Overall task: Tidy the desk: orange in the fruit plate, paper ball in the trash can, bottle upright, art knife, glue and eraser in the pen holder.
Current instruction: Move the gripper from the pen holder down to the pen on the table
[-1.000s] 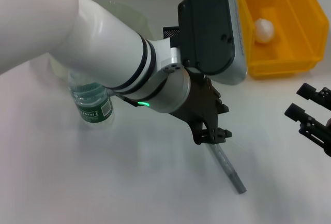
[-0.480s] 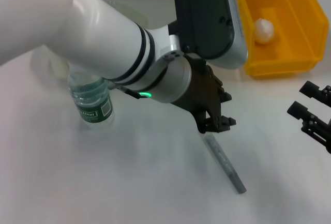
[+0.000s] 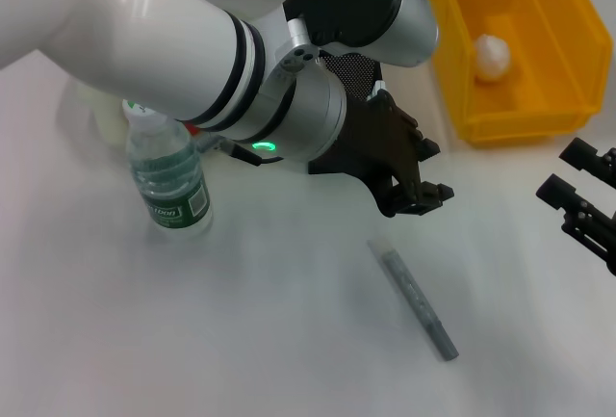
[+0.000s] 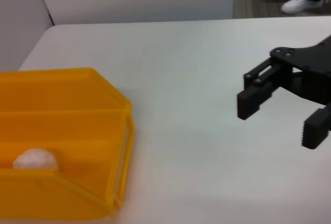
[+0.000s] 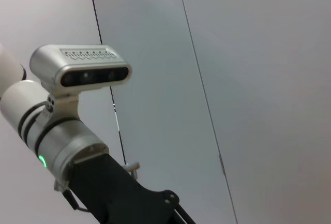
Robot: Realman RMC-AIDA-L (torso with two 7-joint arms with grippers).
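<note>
Left claw (image 3: pixel 416 197) has lifted off art knife (image 3: pixel 416 300) (now free).

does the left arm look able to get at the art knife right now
Probably yes. The left pincer hangs well above and behind the art knife, which lies flat on bare table with nothing over or against it. The bottle stands well off to the side.

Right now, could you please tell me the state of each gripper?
Left gripper: empty, above the slim grey pen-like art knife; part open.
Right gripper: open, empty.
</note>
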